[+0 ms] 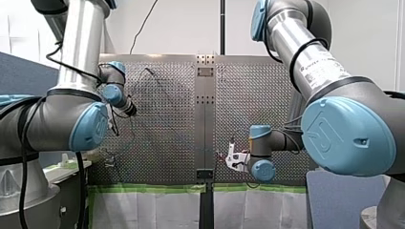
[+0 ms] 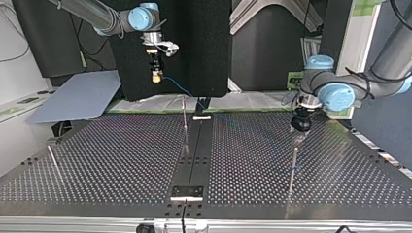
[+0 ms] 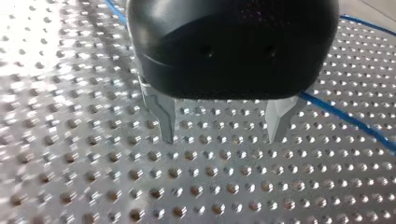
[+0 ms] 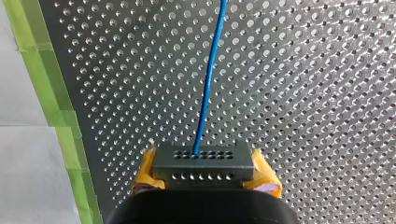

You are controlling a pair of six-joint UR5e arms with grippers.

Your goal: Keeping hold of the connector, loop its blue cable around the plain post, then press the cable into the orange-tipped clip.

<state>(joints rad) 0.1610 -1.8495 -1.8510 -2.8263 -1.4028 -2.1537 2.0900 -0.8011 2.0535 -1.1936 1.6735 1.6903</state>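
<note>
- The right hand (image 4: pixel 205 173) is clenched on the connector (image 4: pixel 203 161), with one yellow pad at each end of it. In the top view it hangs well above the far edge of the surface (image 2: pixel 121 160), left of the middle.
- The grip takes only the connector's two short ends. If you swing wide and the blue cable (image 4: pixel 208 79) goes tight, the pull could twist the block or drag it out of the pads.
- The left hand (image 3: pixel 222 128) is released, its metal fingers spread with nothing between them, low over the perforations. The cable runs just beside and behind it, so a loop swept that way could snag on a finger.
- In the top view the left hand sits just above the right post (image 2: pixel 293 167). A small drop there risks a knock.
- The middle post (image 2: pixel 185 127) is thin, and the cable passes near its top. A loop carried too high may slip over it instead of wrapping.
- I cannot tell which post carries the orange tip, so confirm that before you commit.
- The connector's long axis runs from pad to pad, across the right hand. Its holed face points away from the hand, down at the surface.
- The cable leaves that face near the middle and runs straight ahead of the hand, roughly along the green tape (image 4: pixel 51 93) at the surface edge.
</note>
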